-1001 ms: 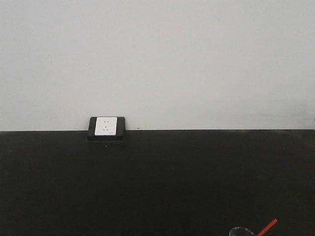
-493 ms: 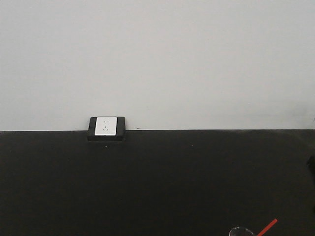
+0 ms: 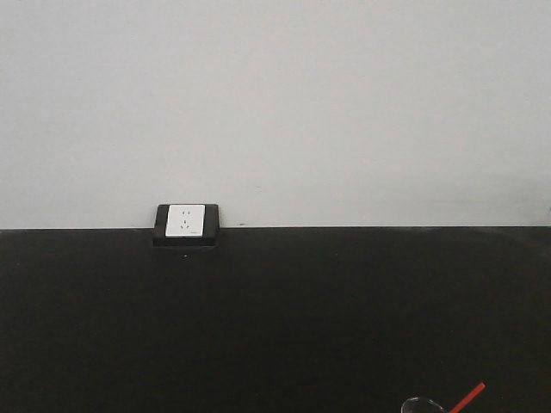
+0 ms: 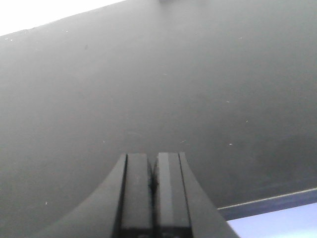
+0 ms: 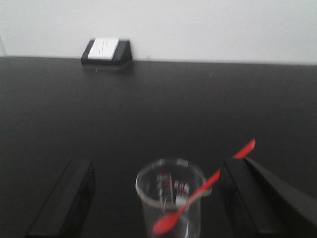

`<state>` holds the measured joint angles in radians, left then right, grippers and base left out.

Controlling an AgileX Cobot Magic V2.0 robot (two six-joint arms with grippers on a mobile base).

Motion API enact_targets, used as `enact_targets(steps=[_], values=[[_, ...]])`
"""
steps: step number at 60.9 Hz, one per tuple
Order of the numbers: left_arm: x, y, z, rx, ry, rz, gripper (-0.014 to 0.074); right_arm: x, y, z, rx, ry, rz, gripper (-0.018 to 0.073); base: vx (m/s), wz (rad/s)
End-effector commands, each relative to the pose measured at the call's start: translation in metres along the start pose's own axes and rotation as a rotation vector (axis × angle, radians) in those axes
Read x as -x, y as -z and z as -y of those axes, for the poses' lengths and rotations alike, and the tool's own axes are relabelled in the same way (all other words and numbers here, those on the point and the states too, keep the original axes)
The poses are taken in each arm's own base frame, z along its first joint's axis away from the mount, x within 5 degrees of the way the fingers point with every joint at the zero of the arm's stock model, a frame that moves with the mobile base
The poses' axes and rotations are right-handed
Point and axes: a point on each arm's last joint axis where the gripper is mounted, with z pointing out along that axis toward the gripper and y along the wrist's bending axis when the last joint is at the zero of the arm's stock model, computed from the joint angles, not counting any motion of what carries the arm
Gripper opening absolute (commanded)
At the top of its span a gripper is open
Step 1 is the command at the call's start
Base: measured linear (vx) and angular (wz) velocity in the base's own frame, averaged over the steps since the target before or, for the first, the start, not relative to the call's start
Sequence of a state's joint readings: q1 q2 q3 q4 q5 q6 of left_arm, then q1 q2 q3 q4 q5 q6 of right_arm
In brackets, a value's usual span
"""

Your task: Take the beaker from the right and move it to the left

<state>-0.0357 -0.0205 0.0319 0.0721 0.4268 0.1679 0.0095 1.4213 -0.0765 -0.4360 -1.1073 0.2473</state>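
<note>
Beaker (image 5: pixel 171 196) upright on black bench (image 5: pixel 148 109), red stick (image 5: pixel 210 181) leaning out right | right hand (image 5: pixel 156 171) spread wide, fingers flanking beaker, no contact | left hand (image 4: pixel 153 171) closed, fingers together, above bench

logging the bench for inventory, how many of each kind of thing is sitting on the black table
clear glass beaker: 1
slim red stir stick: 1
black socket box with white face: 1
total: 3
</note>
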Motion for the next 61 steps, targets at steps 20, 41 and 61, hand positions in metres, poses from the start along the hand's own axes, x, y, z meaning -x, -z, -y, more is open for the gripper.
enact_targets(steps=[20,41,61], values=[[0.002,-0.002,0.0,0.004,-0.001,0.065,-0.0006,-0.024,-0.024,0.004,0.076,0.033,-0.004,0.0554,0.0,0.0],[0.002,-0.002,0.0,0.004,-0.001,0.065,-0.0006,-0.026,-0.057,0.015,0.106,0.028,0.006,0.0554,0.0,0.0],[0.002,-0.002,0.0,0.004,-0.001,0.065,-0.0006,-0.025,-0.088,0.025,0.147,0.051,0.034,0.0554,0.0,0.0]])
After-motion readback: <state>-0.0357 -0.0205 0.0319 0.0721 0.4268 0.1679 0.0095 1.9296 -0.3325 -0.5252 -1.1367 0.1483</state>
